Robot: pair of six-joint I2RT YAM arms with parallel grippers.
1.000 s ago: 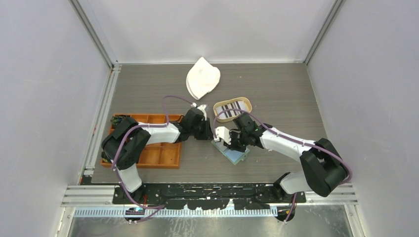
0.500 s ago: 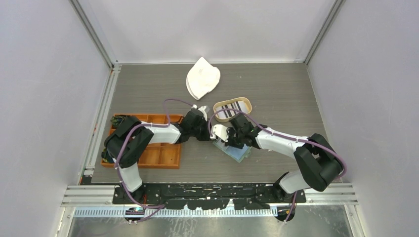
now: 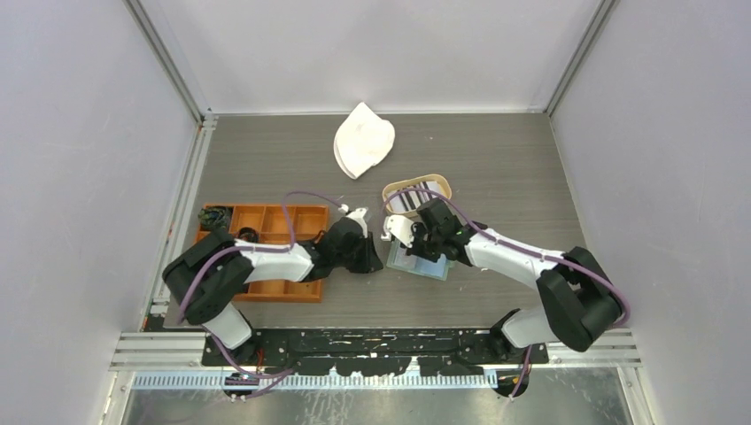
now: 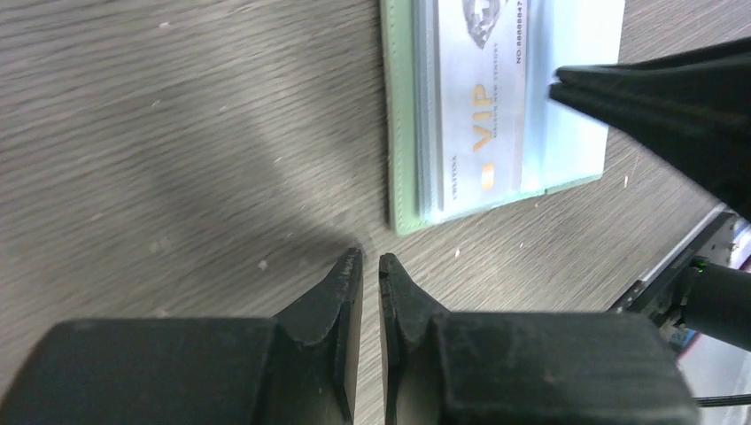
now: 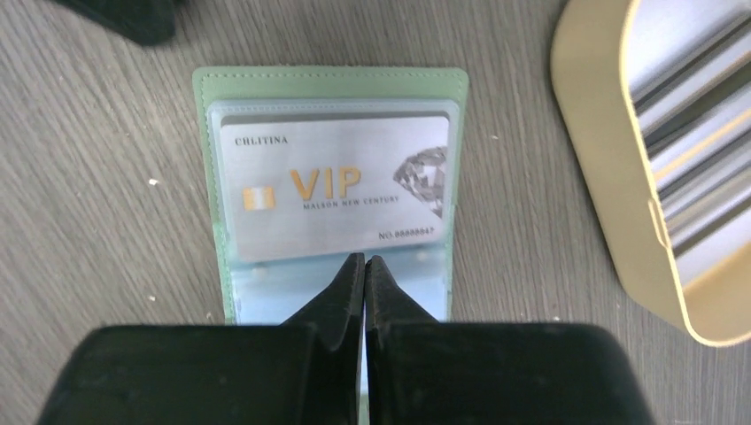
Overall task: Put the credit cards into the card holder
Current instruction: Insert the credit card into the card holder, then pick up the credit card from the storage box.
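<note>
Card holder (image 5: 328,81), sage-green, silver card (image 5: 336,190) inside

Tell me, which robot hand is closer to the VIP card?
Right. The right gripper points at the edge of the VIP card; the left gripper is off the card holder, near its corner.

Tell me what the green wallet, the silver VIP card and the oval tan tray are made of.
Sage-green card holder: looks like matte faux leather, stitched edge, with glossy clear plastic pockets. Silver VIP card: probably plastic, brushed metallic sheen. Oval tan tray: possibly wood, smooth rim.
</note>
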